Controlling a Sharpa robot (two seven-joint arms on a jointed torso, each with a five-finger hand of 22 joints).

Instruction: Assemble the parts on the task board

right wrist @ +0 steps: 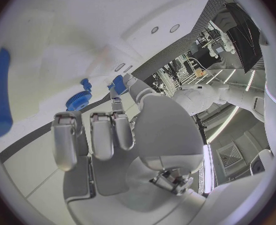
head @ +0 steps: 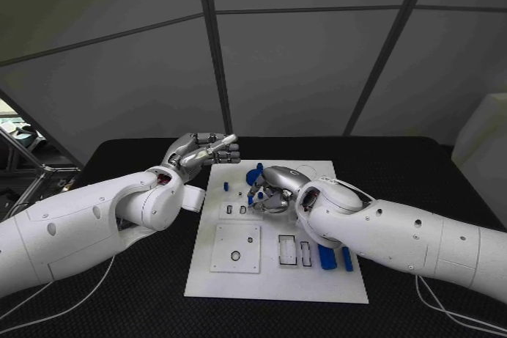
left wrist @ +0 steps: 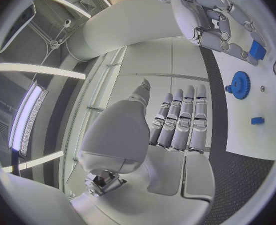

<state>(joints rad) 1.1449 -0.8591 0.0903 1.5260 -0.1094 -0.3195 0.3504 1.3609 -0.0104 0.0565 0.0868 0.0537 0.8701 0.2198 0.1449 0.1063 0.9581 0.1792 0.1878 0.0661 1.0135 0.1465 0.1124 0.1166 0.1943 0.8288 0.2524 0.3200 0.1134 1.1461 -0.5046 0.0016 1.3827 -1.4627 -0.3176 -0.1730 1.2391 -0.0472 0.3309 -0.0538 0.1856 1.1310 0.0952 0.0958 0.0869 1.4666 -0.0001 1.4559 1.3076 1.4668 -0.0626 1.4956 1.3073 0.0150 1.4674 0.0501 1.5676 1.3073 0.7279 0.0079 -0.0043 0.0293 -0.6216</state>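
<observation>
The white task board (head: 277, 279) lies in the middle of the black table. My right hand (head: 277, 191) hovers low over the board's far half and pinches a small blue part (right wrist: 119, 83) between thumb and a finger; the same part (left wrist: 257, 49) also appears in the left wrist view. A blue gear (head: 255, 175) sits on the board just beyond that hand, with a tiny blue piece (left wrist: 257, 120) near it. Two long blue parts (head: 327, 258) lie at the board's near right. My left hand (head: 203, 151) is raised off the board's far left corner, fingers straight, holding nothing.
The board carries a square recess (head: 237, 248) and narrow rectangular slots (head: 287, 248) in its near half. White cables (head: 64, 298) run over the black table on both near sides. Grey wall panels stand behind the table.
</observation>
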